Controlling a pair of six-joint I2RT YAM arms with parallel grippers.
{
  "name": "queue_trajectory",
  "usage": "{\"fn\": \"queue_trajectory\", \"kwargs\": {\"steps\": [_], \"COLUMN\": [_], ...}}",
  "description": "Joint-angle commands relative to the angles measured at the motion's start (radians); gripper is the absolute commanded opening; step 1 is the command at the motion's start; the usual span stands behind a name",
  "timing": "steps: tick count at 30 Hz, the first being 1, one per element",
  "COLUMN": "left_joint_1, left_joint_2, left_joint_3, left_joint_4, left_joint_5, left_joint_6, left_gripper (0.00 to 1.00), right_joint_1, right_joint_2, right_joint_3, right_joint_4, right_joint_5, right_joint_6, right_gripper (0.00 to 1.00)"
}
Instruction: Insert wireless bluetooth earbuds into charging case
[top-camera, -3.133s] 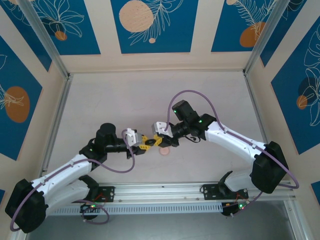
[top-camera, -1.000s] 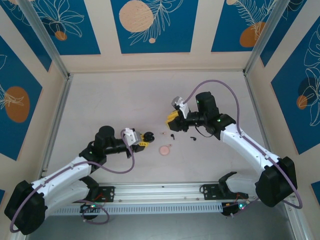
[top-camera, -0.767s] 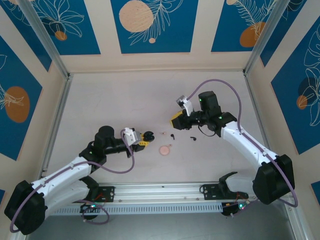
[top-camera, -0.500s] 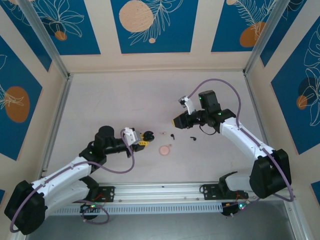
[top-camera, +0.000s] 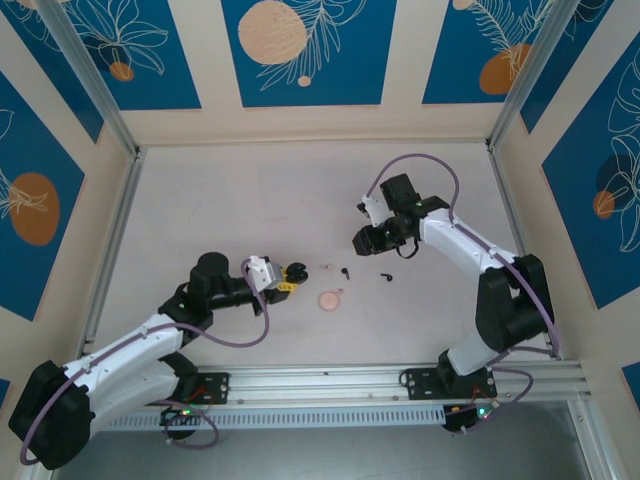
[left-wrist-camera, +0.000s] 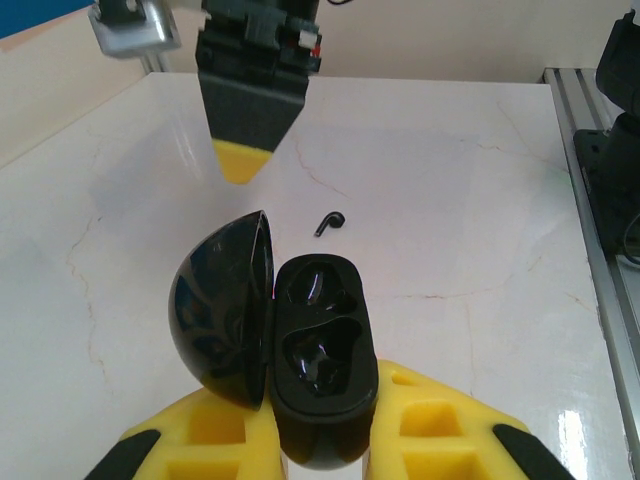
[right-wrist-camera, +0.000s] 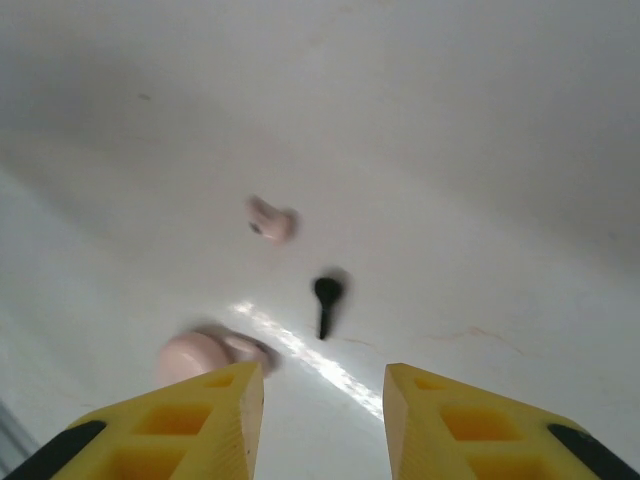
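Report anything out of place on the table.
Small black short-stemmed earbuds and a pale pink earbud lie scattered loose on the white table, outside the open glossy black charging case clamped in the jaws of the left gripper.

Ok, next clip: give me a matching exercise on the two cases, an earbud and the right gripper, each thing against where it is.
Things:
1. black case
2. pink case
3. pink earbud
4. right gripper

Places:
A. above the table, open and empty
B. lying on the table, closest to its near edge
C. clamped in the left gripper, lid open
D. on the table next to a black earbud

Pairs: 1-C, 2-B, 3-D, 4-A.
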Motion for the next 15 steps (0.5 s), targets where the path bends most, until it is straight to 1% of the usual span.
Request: {"fn": "queue_trajectory", "kwargs": {"steps": [1, 8, 15], "left_joint_1": [-0.005, -0.006, -0.006], "left_joint_2": [-0.011, -0.013, -0.037], "left_joint_3": [-0.006, -0.01, -0.012], "left_joint_4": [-0.009, -0.018, -0.042], "left_joint_5": [-0.004, -0.008, -0.02], "left_joint_6": [-0.01, -0.018, -0.011], "left_gripper": [0.15, 0.15, 0.15], "right_joint_1": [0.0, 0.061, 0.112], "right_joint_2": [0.037, 0.108, 0.225], "right_joint_3": [0.032, 0.068, 0.153], "right_joint_4": [-0.095, -0.065, -0.107], "right_joint_5": [0.07, 0.039, 0.085], "right_joint_6": [0.006, 0.058, 0.089], "right_gripper": [0.37, 0.37, 0.37]}}
